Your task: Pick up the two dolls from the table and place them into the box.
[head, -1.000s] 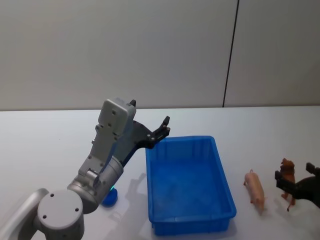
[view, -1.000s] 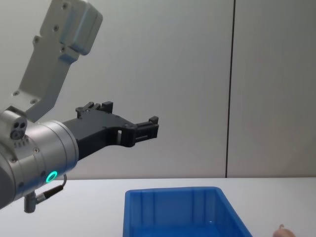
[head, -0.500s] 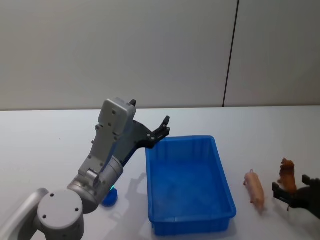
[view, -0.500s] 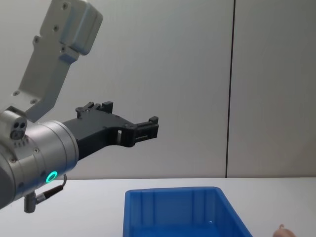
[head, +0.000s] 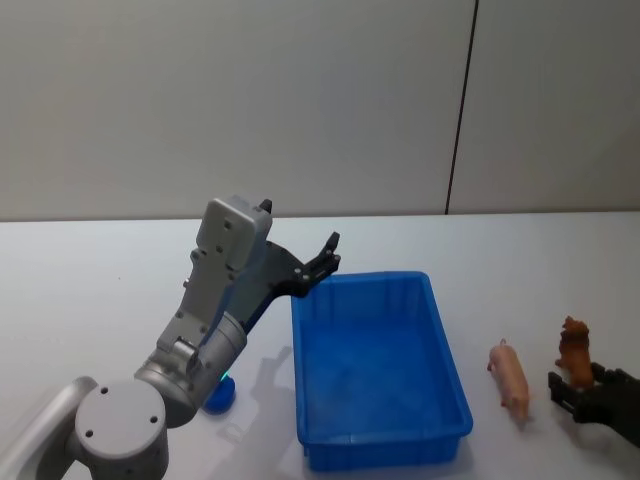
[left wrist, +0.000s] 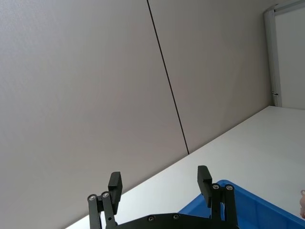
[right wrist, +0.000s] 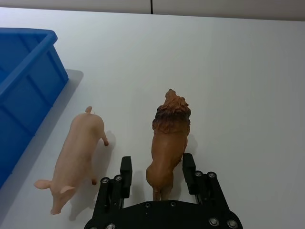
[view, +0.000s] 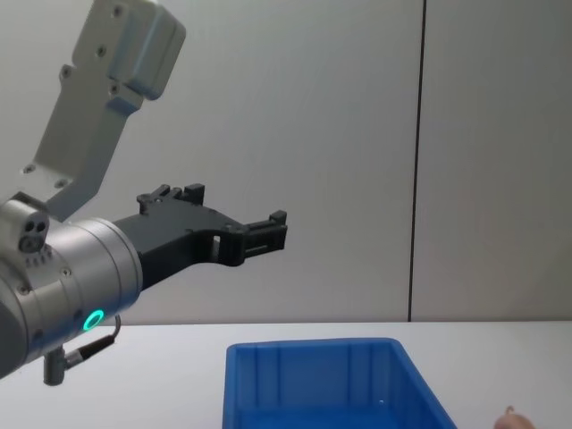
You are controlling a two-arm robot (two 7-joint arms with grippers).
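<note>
The box [head: 385,450] is a bright blue plastic bin, rectangular, with straight walls, a thick rim and a smooth floor. It is set on the table [head: 90,300], which is flat, white and plain.

Two toy animals are seen on the table to the right of the box, outside it. The pig [right wrist: 76,152] is nearer to the box. It is pale pink, smooth and rounded, with a small curled tail, and it is placed lengthwise along the box wall, apart from it. The lion [right wrist: 167,143] is just beside the pig, on the side away from the box. It is brown, and its mane is darker and rough.

The right gripper [right wrist: 157,163] is held low, to the right of the box. Its black fingers are spread wide, and the rear part of the lion is found between them. A gap is seen at one finger. At the other finger, contact cannot be told.

The left gripper [head: 325,255] is kept in the air, high over the far left corner of the box. Its fingers are parted wide, and nothing is held.
</note>
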